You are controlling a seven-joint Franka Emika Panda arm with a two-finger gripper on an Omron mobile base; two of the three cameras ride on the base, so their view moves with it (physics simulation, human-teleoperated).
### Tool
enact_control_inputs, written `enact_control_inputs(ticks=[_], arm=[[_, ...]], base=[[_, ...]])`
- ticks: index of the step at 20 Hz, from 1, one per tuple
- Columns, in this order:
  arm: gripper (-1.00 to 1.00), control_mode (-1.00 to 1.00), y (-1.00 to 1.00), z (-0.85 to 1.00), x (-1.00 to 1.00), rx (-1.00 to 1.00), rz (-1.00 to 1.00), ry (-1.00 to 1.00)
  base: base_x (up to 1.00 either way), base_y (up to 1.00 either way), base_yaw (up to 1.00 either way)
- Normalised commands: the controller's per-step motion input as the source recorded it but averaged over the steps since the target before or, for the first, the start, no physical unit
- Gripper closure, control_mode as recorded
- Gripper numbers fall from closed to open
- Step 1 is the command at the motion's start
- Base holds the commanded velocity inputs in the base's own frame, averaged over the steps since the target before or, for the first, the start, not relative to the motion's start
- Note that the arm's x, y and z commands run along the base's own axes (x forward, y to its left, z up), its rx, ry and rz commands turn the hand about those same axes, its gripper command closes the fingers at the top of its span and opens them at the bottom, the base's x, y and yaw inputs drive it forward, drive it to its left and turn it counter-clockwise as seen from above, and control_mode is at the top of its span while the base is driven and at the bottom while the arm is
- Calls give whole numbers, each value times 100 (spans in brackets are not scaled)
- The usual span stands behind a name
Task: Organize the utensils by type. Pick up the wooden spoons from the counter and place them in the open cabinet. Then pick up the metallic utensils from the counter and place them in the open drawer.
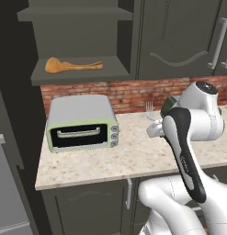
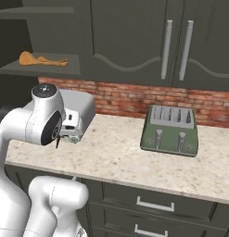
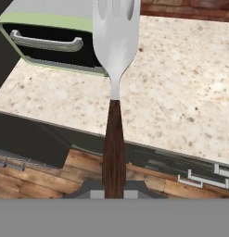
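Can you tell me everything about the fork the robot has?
The fork has a shiny silver head with tines and a dark brown, wood-looking handle. The tool is shut on the handle's end, so the fork sticks straight out from it, lifted above the speckled counter and touching nothing else. In the left base view its tines poke up behind the arm.

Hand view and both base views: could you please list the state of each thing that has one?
gripper: shut on the fork's dark handle
fork: held above the counter, tines away from the hand
wooden spoons: lying on the open cabinet shelf
toaster oven: door closed
toaster: slots empty
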Motion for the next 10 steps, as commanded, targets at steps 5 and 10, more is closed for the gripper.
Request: enact_control_inputs(ticks=[5,10], arm=[[100,100,0,0,0,0,0,0],[100,100,0,0,0,0,0,0]], base=[[-25,-3,0],[-55,-31,-16]])
